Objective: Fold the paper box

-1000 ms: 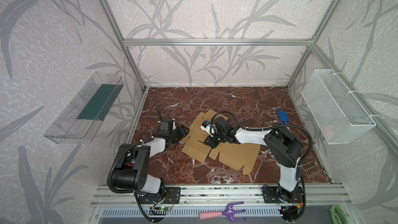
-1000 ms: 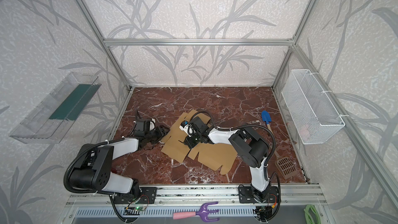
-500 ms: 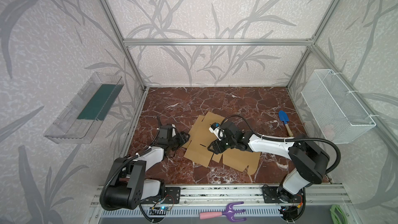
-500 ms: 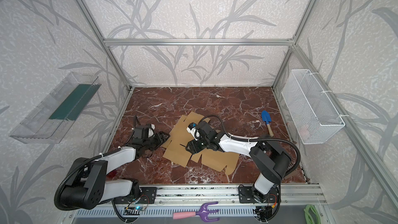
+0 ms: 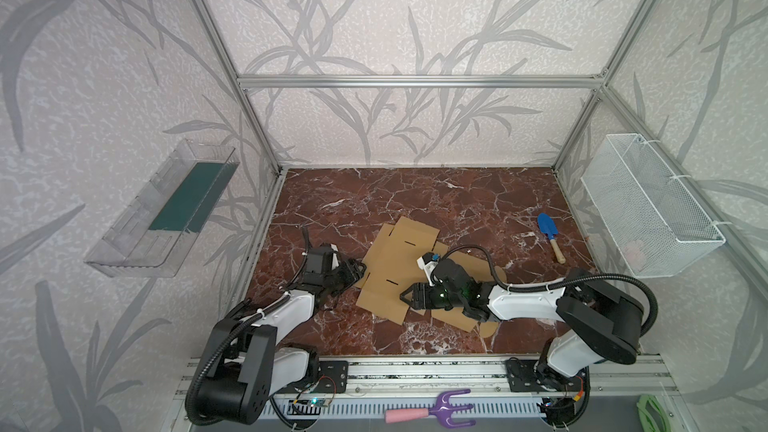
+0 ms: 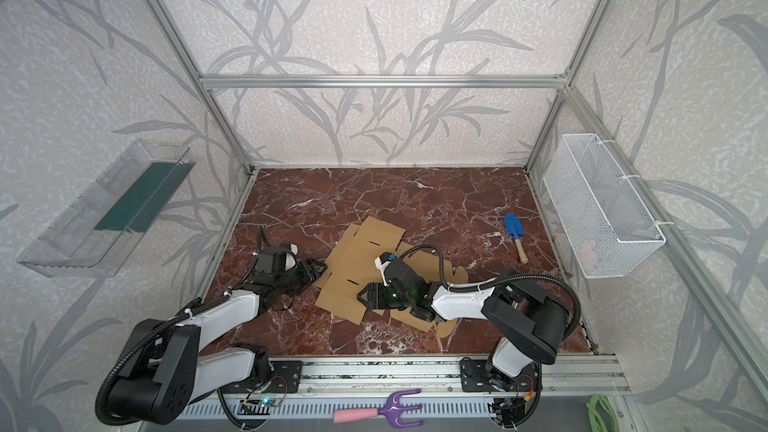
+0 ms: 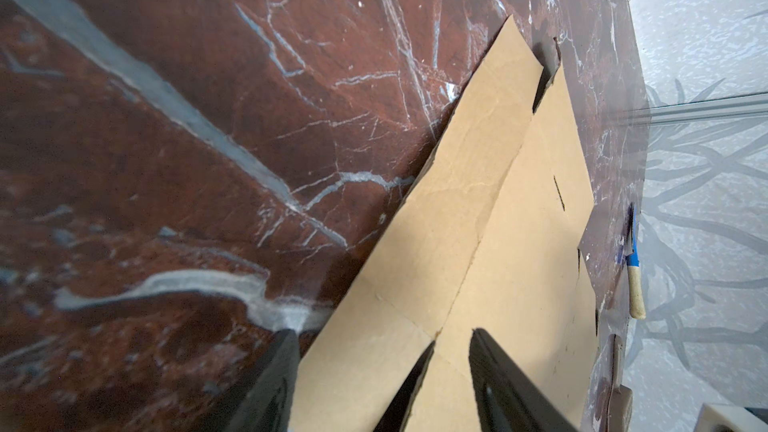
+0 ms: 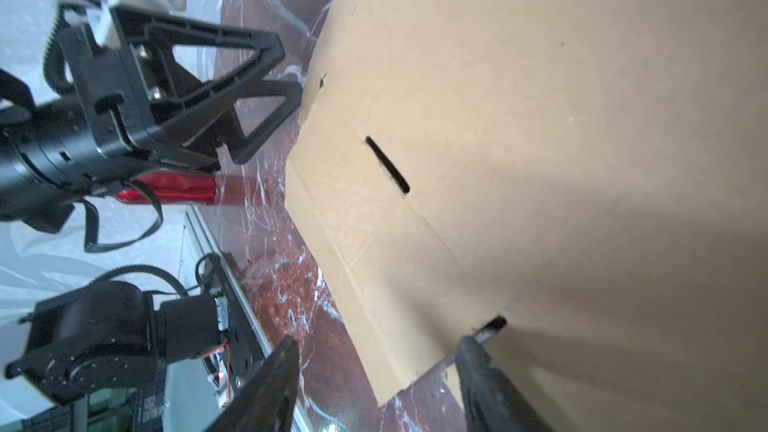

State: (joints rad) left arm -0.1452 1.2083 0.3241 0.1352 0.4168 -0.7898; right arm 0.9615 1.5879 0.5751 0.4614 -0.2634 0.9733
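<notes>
Flat paper box (image 5: 395, 259) looks light, stiff yet bendy along creases, so pinch a flap edge; left claw (image 5: 358, 274) and right claw (image 5: 406, 295) both released, holding nothing.

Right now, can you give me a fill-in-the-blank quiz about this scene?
The tan corrugated cardboard paper box lies ____ on the red-brown marble table.
The small wooden-handled trowel has a ____ blade.
The pink-handled plastic garden fork has ____ prongs.
The left gripper and right gripper both stand ____.
Missing words: flat, blue, purple, open.
</notes>
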